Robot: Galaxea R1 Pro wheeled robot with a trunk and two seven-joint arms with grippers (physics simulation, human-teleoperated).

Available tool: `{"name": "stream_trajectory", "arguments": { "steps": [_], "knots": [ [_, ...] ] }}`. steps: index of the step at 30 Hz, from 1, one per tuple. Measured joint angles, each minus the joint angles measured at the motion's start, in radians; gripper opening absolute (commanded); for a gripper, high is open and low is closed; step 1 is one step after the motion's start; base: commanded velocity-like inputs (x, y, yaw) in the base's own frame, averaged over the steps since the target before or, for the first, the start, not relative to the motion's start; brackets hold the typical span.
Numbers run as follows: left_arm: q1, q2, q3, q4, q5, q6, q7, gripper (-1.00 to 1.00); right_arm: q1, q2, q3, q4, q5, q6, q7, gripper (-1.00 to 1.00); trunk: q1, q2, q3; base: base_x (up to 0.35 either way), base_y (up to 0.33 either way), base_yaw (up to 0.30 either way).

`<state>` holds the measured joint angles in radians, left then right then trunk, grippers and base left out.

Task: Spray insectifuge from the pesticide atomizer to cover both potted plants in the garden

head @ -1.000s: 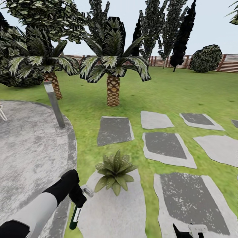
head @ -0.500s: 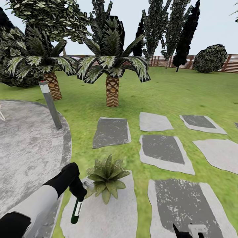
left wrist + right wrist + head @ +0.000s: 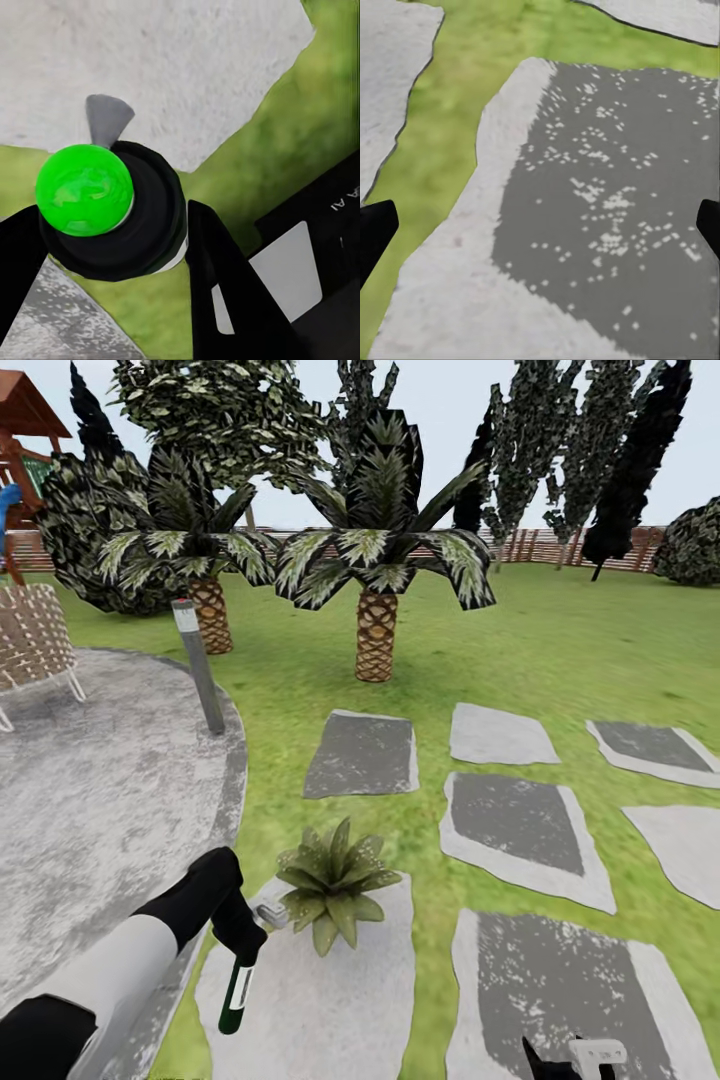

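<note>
One potted plant (image 3: 335, 880) is in sight, and over the last second the whole head view has swung — a wicker chair (image 3: 35, 640) and a red-roofed play frame (image 3: 25, 420) have come in at the far side of the round patio (image 3: 90, 810), and the palms and stepping stones have slid across the frame together, so it is the camera that turned, not the things. Against the plant, the left gripper (image 3: 243, 948) has kept nearly the same place: it stays clamped on the pesticide atomizer (image 3: 234, 1000), which hangs down below the fingers, its bright green end (image 3: 84, 190) facing the left wrist camera between the dark fingers (image 3: 225, 277). The plant stands just beside this gripper, slightly ahead of it and toward the robot's right, on the far end of a pale stepping stone (image 3: 330, 1000). I judge the pick-up done and the spraying not yet begun — the bottle seems to point at the stone below, not at the leaves. Around the gripper there is open room: flat stone beneath, lawn beyond, the grey bollard light (image 3: 198, 665) and the nearer palm (image 3: 377, 630) well ahead. The right gripper (image 3: 572, 1060) hangs low over a darker stone (image 3: 607, 202), fingers spread wide, holding nothing.
</note>
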<state>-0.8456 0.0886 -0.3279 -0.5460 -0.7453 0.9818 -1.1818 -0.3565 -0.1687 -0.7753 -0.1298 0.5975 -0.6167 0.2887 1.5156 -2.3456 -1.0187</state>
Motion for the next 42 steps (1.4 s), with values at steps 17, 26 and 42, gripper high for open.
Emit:
{"name": "stream_trajectory", "arguments": {
  "steps": [17, 26, 42],
  "knots": [
    [0.009, -0.002, -0.003, 0.011, -0.001, -0.001, 0.006, -1.00, 0.001, -0.002, 0.000, -0.001, 0.000, -0.001, 0.000, 1.00, 0.000, 0.000, 0.000, 0.088, -0.269, 0.092],
    [0.017, 0.009, -0.003, 0.065, -0.002, -0.011, 0.023, -1.00, 0.000, -0.002, 0.000, -0.001, 0.000, -0.001, 0.000, 1.00, 0.000, 0.000, 0.000, 0.000, -0.175, 0.051],
    [0.034, 0.000, 0.002, 0.075, 0.003, -0.015, 0.078, -1.00, 0.000, -0.002, 0.000, -0.001, 0.000, -0.001, 0.000, 1.00, 0.000, 0.000, 0.000, 0.050, -0.084, 0.156]
  ]
}}
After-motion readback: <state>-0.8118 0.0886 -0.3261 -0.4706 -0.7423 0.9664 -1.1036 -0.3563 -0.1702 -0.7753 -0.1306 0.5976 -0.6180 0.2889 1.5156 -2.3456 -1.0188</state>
